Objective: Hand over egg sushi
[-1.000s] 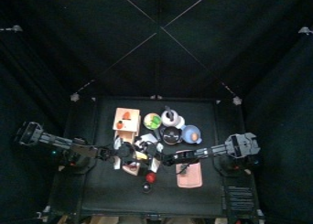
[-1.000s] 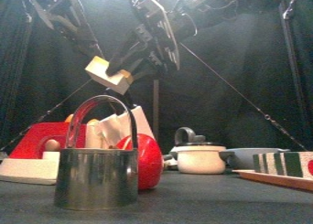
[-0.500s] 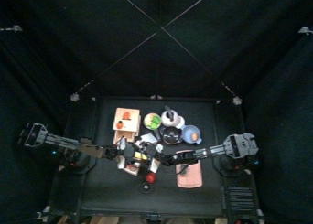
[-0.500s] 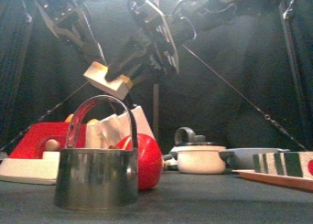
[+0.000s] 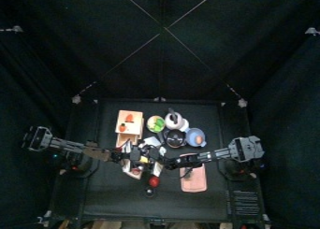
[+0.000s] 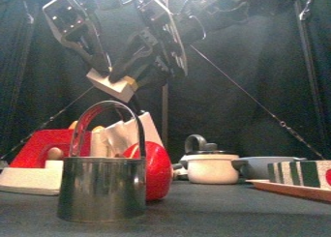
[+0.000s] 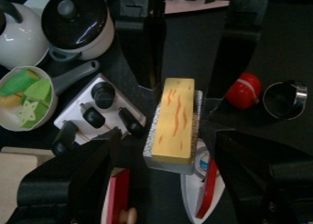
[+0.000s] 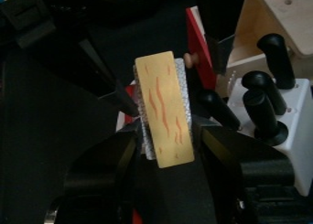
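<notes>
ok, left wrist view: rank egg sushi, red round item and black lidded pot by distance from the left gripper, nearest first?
From the left gripper, jaws open:
1. egg sushi: right ahead, lined up between the jaws, up off the table.
2. red round item: down on the table, off to one side beyond the sushi.
3. black lidded pot: farthest, at the opposite side, next to the white kettle.

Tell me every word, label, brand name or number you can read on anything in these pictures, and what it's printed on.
None: no readable text shows in any view.
The egg sushi held in the right gripper carries only wavy orange streaks, not letters.
The metal cup and the red toy show no label.
</notes>
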Motion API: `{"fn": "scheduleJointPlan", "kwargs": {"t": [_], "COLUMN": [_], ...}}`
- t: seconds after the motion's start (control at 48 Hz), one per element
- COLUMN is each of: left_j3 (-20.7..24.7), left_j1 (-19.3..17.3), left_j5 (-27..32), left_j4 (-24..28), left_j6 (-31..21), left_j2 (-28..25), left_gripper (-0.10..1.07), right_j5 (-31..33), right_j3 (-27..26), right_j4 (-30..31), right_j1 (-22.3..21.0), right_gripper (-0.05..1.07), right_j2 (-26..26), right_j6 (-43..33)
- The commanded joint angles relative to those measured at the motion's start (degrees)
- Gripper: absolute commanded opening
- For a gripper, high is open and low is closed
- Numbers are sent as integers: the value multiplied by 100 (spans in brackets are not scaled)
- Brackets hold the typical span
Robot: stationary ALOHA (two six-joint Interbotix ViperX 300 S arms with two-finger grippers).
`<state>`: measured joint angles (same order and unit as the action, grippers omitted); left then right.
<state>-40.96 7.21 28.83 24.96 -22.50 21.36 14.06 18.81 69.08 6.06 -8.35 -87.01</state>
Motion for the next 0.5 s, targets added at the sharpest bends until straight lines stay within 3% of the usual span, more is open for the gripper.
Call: {"fn": "scheduleJointPlan", "kwargs": {"t": [0.0,0.479], "left_j3": [158,88], "left_j1": [-26,-26], "left_j5": [-53,-44], "left_j4": [18,-26], "left_j6": [9,18], "left_j2": [18,18], "left_gripper": [100,97], "right_j5": [-18,-18], "right_j3": [-149,-158], "right_j4": [18,18], "right_j1": [-9,-18], "right_gripper": [67,67], "right_j2": [123,123], "right_j6": [18,18]}}
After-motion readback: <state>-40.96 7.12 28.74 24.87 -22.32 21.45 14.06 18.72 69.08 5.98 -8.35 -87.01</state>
